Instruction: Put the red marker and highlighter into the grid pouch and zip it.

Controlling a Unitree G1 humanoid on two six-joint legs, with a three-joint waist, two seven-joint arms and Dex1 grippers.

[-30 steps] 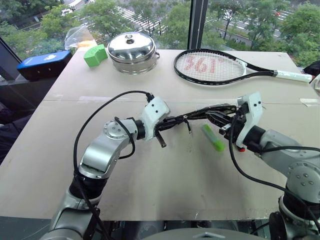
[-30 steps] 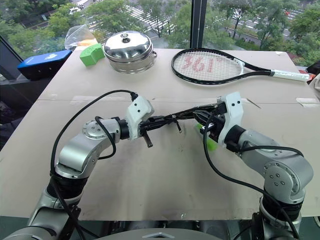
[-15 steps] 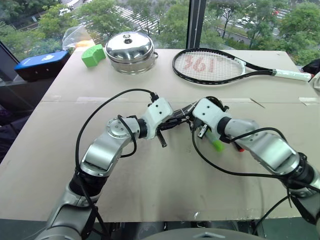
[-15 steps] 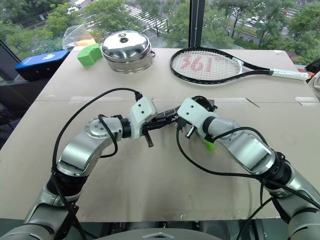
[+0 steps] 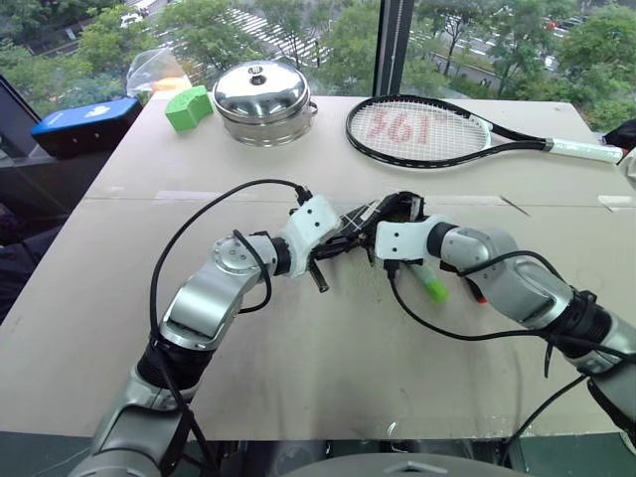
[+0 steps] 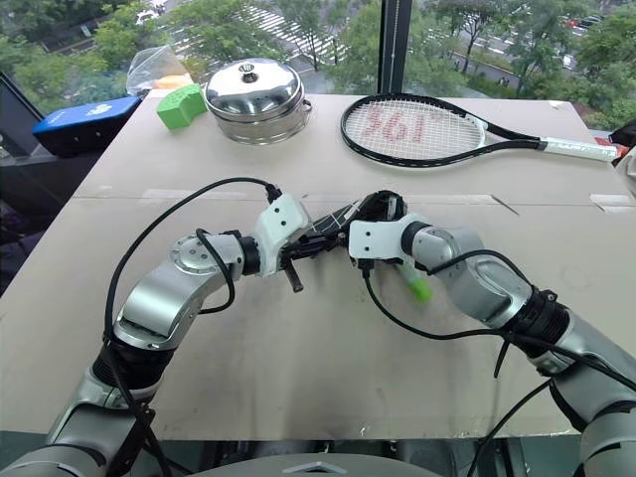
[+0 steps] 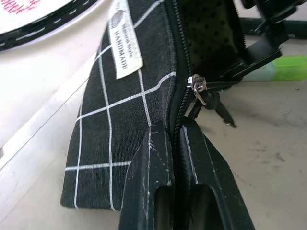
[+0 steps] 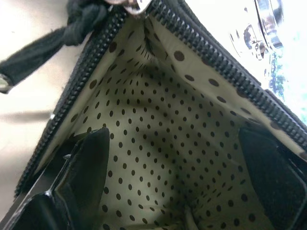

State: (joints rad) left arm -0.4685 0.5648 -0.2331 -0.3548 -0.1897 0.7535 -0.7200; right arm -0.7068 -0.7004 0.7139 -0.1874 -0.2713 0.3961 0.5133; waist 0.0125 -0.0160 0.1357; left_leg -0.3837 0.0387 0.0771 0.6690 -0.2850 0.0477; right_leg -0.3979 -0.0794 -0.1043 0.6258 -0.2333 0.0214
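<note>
The grid pouch [image 7: 120, 120] is soft and floppy, lifted just above the table [image 5: 298, 368]. The left gripper [image 7: 175, 143] pinches its zipper edge tight, a good place to hold. The right gripper [image 8: 177, 158] is spread wide inside its mouth. The light, smooth highlighter [image 5: 425, 279] lies just beside the pouch; grab its middle.

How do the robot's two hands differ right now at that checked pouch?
The left gripper has its fingers shut, pinching the grid pouch at its zipper edge. The right gripper has its fingers spread wide inside the pouch's dotted lining, clamping nothing. Both have black fingers and meet at the pouch.
</note>
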